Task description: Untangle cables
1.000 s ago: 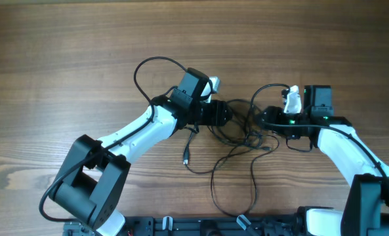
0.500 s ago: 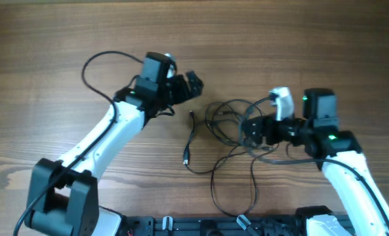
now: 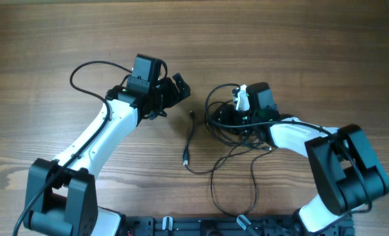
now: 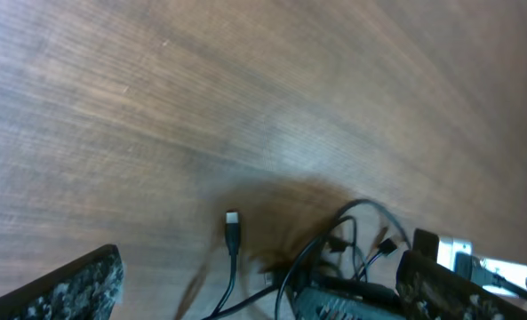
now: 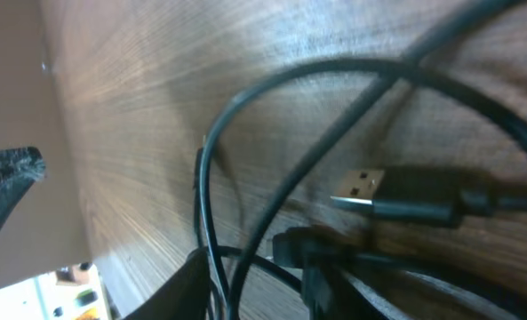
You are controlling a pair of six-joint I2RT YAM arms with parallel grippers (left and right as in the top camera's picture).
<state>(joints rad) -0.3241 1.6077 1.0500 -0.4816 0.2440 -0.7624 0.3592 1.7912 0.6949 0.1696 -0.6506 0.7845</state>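
Thin black cables [image 3: 230, 134] lie in a knotted bundle, loose strands trailing out, small plugs lying free.

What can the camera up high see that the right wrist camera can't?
Only the overhead view shows the left arm, the right arm, the whole bundle of cables and a loose strand running out to its small end on the wood. Only the right wrist view shows, up close, a plug with a shiny metal tip. Both show thin black cables looping over the wooden table.
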